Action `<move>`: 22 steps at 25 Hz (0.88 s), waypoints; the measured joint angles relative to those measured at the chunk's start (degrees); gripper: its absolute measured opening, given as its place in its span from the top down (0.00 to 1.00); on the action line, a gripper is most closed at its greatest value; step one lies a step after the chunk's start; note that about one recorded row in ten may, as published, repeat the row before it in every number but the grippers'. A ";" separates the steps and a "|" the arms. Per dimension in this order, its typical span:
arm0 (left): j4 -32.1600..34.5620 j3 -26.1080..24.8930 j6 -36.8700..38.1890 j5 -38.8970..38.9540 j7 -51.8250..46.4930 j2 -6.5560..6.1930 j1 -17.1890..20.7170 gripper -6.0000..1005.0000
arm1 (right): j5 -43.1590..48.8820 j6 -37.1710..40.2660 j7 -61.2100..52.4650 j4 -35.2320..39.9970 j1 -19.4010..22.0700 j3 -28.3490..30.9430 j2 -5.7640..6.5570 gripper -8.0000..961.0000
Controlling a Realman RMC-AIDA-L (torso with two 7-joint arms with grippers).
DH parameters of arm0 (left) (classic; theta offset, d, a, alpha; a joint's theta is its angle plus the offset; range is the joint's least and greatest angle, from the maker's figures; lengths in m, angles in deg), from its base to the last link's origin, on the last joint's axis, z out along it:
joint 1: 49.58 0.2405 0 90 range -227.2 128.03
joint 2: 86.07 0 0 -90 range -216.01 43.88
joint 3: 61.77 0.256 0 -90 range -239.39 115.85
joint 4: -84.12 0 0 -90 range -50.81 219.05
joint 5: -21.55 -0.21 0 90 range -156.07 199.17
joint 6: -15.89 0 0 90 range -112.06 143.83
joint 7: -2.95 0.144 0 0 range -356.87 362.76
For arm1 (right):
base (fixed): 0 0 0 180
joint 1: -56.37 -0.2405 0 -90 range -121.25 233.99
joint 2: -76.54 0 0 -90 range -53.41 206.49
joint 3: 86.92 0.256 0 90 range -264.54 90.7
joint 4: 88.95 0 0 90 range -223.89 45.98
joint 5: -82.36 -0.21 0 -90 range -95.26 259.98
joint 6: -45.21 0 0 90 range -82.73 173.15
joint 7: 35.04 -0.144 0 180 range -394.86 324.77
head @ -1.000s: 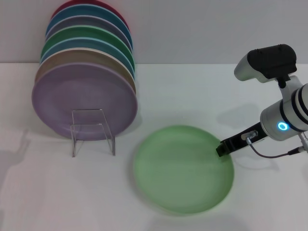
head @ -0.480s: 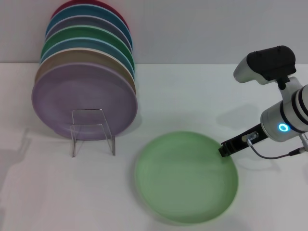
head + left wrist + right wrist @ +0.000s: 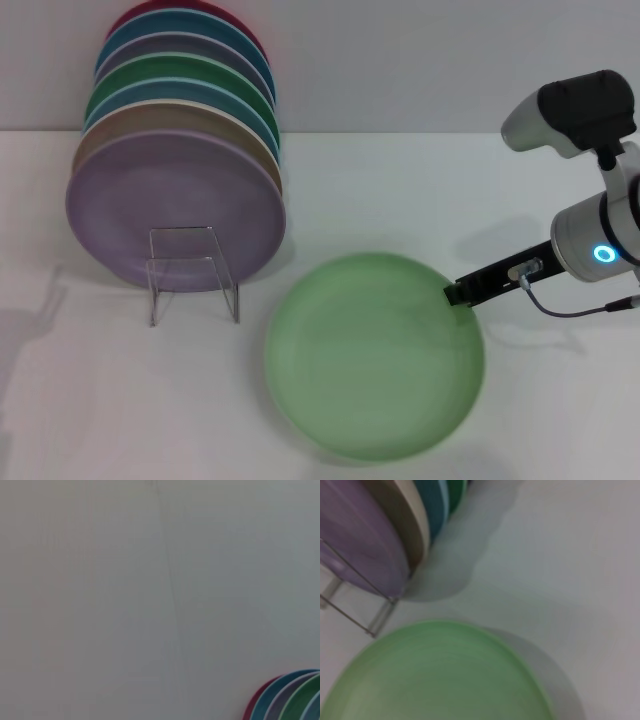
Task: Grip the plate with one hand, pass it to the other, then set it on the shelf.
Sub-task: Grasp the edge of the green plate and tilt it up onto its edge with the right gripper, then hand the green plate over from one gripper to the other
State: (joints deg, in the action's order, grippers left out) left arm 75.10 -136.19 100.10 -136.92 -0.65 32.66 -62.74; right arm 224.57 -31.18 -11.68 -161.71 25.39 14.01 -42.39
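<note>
The light-green plate (image 3: 375, 358) hangs just above the white table, right of centre in the head view, with a shadow under it. My right gripper (image 3: 458, 293), black on a white-grey arm with a blue ring, is shut on the plate's far right rim. The plate also shows in the lower left of the right wrist view (image 3: 440, 675). The wire shelf (image 3: 193, 270) stands left of the plate and also shows in the right wrist view (image 3: 350, 607). My left gripper is out of view; its wrist view shows only the wall and the tops of the stacked plates (image 3: 292, 697).
A stack of several plates leans upright on the shelf, with a lilac plate (image 3: 175, 208) in front and tan, blue, dark green and red ones behind. The white table (image 3: 400, 190) ends at a grey wall behind.
The plate, held by my right gripper, has shifted a little to the left and up from its lower position half a second ago. The right arm rose slightly.
</note>
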 joint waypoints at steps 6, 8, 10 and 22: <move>-2.08 0.43 0.57 -0.09 -0.01 0.00 0.35 0.22 | -1.50 -2.04 -0.43 -8.92 3.64 0.33 0.04 0.98; -3.04 0.58 0.97 -0.33 -0.19 0.00 0.68 0.22 | -2.69 -2.30 -0.30 -12.95 5.43 0.44 -0.01 0.98; -4.66 1.53 1.67 -0.45 -1.09 -0.03 1.12 0.22 | -4.87 -1.54 1.34 -16.28 7.61 0.45 -0.04 0.98; -34.56 7.81 -18.46 -7.15 -3.31 -6.27 7.24 0.22 | -22.48 13.22 24.21 -26.62 25.02 -4.39 -0.38 0.97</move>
State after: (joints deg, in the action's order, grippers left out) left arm 40.54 -128.39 81.64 -144.07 -3.97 26.39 -55.50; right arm 202.09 -17.96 12.53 -188.34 50.41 9.62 -42.78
